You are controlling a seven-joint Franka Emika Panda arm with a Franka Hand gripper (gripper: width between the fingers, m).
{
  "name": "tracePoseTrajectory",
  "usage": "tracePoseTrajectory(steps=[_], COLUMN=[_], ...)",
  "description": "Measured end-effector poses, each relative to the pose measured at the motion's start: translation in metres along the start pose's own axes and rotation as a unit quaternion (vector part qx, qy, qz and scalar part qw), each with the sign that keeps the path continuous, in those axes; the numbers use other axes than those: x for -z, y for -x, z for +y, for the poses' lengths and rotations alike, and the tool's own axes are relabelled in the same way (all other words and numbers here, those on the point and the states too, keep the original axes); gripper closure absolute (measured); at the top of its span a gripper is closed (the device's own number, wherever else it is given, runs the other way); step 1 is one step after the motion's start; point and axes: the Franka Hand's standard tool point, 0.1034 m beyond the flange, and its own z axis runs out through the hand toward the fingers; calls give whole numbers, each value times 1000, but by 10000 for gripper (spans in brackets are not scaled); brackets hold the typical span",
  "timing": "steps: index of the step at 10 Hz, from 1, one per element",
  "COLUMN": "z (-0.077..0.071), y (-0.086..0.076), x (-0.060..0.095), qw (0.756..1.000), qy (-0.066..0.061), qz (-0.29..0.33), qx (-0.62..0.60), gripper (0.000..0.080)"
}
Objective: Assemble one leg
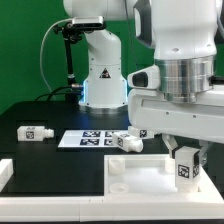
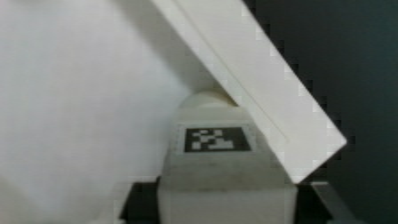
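One leg (image 1: pixel 185 166) clamped in pincer (image 1: pixel 186 160), held upright over big white panel (image 1: pixel 140 182) near its raised rim. Three more legs on bench (image 1: pixel 40 112): one (image 1: pixel 36 132) apart, two (image 1: pixel 124 140) beside marker board (image 1: pixel 88 139).

Bright even lighting, green backdrop, soft low-resolution blur, wrist view close and hazy
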Motion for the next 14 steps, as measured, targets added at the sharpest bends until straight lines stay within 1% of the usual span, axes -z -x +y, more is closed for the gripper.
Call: tracePoseTrajectory(steps=[1,2,4,6,7,9,10,11,12,14], z=[0,0,0,0,0,1,-1,-3,-3,-3], y=[1,0,0,0,-1,-4,-4,-2,-2,-1], x=[-1,-1,-1,0,0,1,0,0,1,1], qw=[996,992,986,969,956,911,890,861,857,864], qy=[-7,-11,-11,-13,-14,-20,-25,-35,-38,-38], qz=[-9,-13,-15,-21,-25,-46,-51,-47,-43,-41], qx=[-84,-127,-164,-244,-292,-409,-453,-506,-513,-501], gripper=[514,514,514,514,514,514,514,514,514,512])
